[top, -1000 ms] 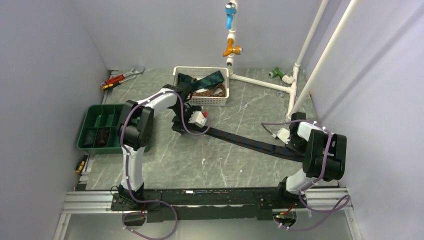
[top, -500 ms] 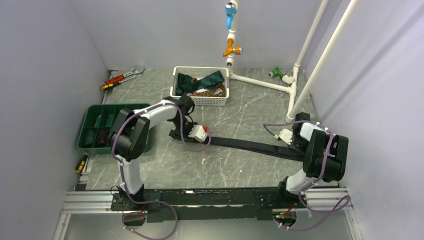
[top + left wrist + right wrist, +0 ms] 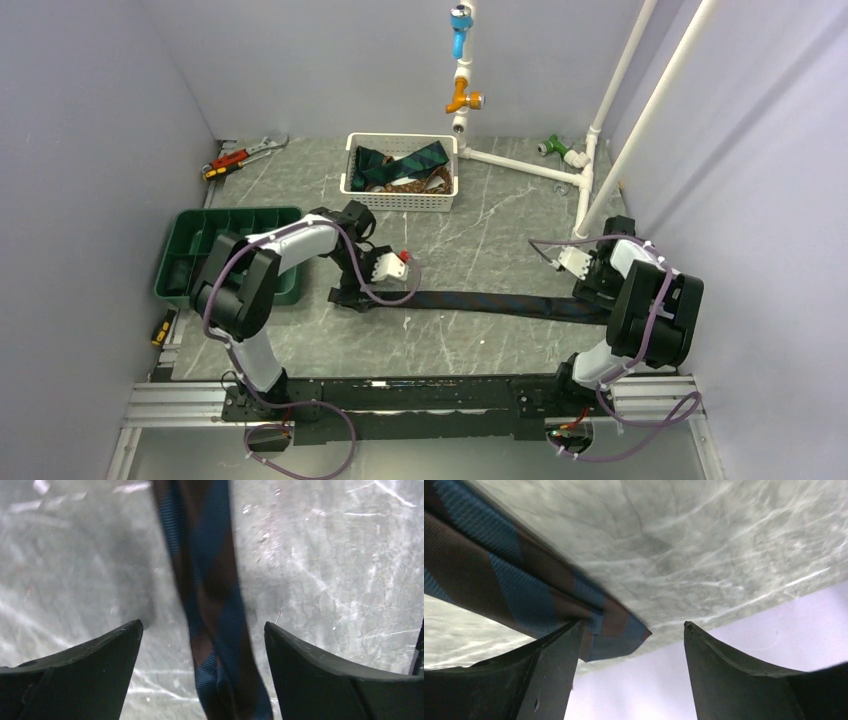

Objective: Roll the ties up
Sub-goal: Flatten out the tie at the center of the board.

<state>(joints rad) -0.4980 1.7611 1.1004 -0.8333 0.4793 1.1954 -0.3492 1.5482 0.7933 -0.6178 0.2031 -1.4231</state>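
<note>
My left fingers [image 3: 346, 293] stand wide apart over the bench [image 3: 480, 240], and the blue-and-brown striped tie [image 3: 490, 302] runs flat between them, ungripped. It stretches straight across the bench to my right fingers [image 3: 592, 291], which are also spread apart. Its pointed end lies just beside one of them; whether they touch I cannot tell. More ties [image 3: 415, 160] lie heaped in the white basket [image 3: 400, 203] at the back

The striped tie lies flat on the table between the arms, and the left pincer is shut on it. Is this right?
No. The striped tie lies flat on the table, but the left pincer is open; the left wrist view shows its fingers apart.
</note>
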